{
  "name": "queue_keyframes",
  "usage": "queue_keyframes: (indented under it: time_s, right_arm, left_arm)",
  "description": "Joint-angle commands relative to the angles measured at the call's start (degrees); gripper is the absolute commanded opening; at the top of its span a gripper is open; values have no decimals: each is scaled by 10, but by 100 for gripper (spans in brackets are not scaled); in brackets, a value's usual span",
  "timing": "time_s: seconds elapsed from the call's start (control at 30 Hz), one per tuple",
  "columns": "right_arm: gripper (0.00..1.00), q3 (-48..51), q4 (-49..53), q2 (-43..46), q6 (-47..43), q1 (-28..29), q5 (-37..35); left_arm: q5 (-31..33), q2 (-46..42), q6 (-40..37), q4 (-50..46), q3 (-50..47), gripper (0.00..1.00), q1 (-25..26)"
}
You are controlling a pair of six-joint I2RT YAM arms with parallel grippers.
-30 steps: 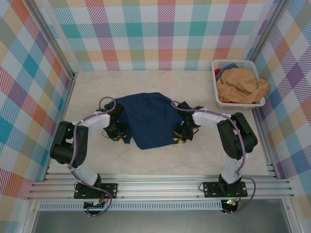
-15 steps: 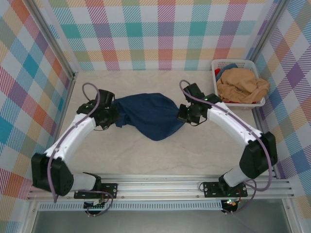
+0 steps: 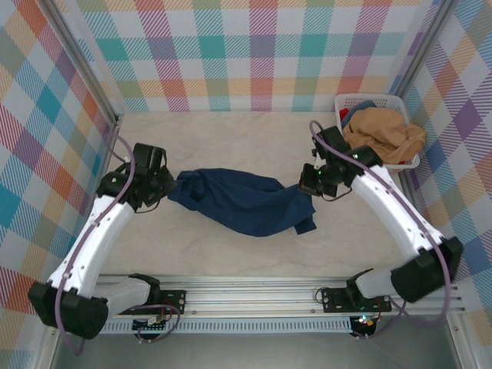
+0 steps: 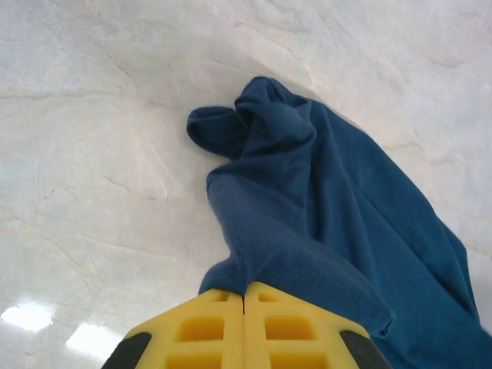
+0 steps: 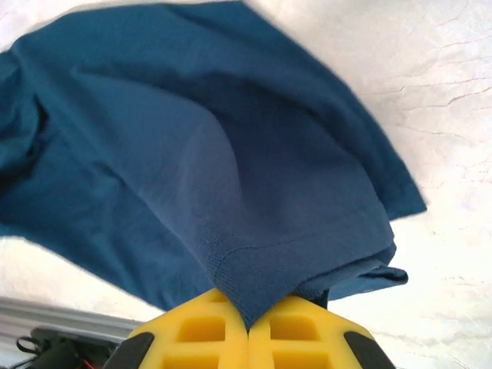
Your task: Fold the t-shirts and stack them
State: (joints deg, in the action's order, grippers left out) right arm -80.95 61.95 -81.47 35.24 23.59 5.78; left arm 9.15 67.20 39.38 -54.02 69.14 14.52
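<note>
A dark navy t-shirt [image 3: 242,201] hangs stretched between my two grippers above the table, sagging in the middle. My left gripper [image 3: 171,187] is shut on its left end; in the left wrist view the yellow jaws [image 4: 244,296] pinch a fold of the navy cloth [image 4: 323,207]. My right gripper [image 3: 305,187] is shut on the right end, where the right wrist view has a hemmed corner of the shirt [image 5: 254,231] caught between the closed fingers [image 5: 247,327]. A tan-orange t-shirt [image 3: 380,135] lies crumpled in the basket.
The white slotted basket [image 3: 347,162] stands at the back right against the checked wall, with a bit of blue and red cloth [image 3: 354,112] under the tan shirt. The pale marble tabletop [image 3: 231,254] stretches beneath the hanging shirt. Aluminium rails [image 3: 246,296] run along the near edge.
Both arms have lifted the navy shirt off the table and drawn apart, left going left, right going right toward the basket. The shirt went from lying flat to a stretched hanging band.
</note>
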Motion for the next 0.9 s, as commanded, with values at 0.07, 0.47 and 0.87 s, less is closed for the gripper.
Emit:
queue_keyframes:
  time_s: [0.07, 0.47, 0.87]
  right_arm:
    - [0, -92, -27, -193, -36, -49, 61]
    - [6, -174, -75, -378, 10, -52, 55]
    - [58, -132, -94, -309, 11, -80, -42]
  left_arm:
    - [35, 119, -17, 16, 38, 0, -48]
    - [112, 178, -29, 22, 40, 0, -55]
    - [104, 228, -28, 28, 79, 0, -67]
